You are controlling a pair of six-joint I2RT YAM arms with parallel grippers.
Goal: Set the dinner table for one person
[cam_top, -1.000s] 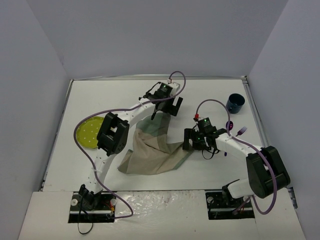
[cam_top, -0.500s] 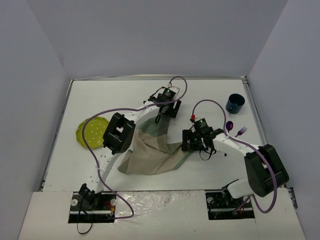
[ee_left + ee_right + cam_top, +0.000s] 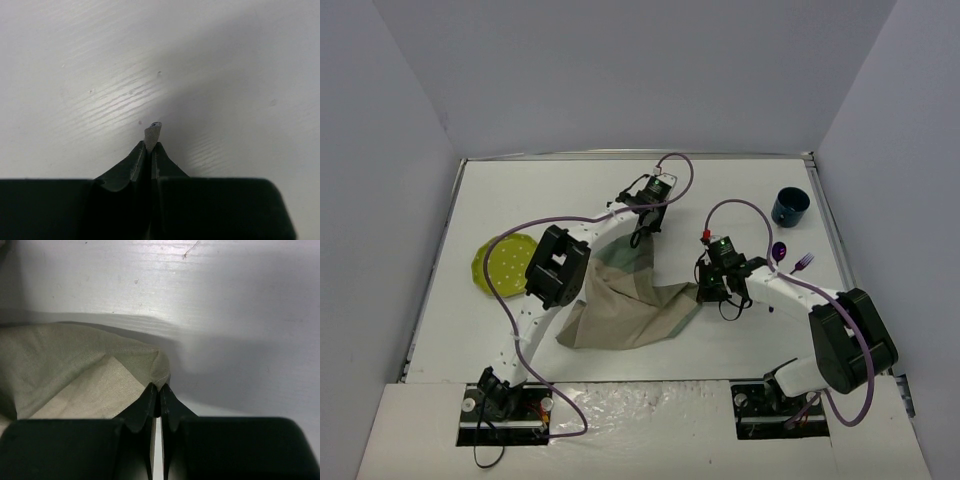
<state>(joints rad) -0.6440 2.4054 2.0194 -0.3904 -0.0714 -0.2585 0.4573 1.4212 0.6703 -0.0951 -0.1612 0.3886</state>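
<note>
On the white dinner table lies a crumpled green and beige cloth mat. My left gripper is shut on the mat's far corner. In the left wrist view a small tip of the cloth pokes out between the closed left gripper over the bare table. My right gripper is shut on the mat's right corner. The right wrist view shows the folded cloth pinched at the tips of the right gripper.
A yellow-green dotted plate lies left of the mat, partly behind the left arm. A dark blue cup stands at the far right. A purple spoon and purple fork lie right of the right gripper.
Both grippers have gone from open to shut on the mat's corners. The left gripper came down onto the far corner, and the right one shifted slightly onto the right corner.
</note>
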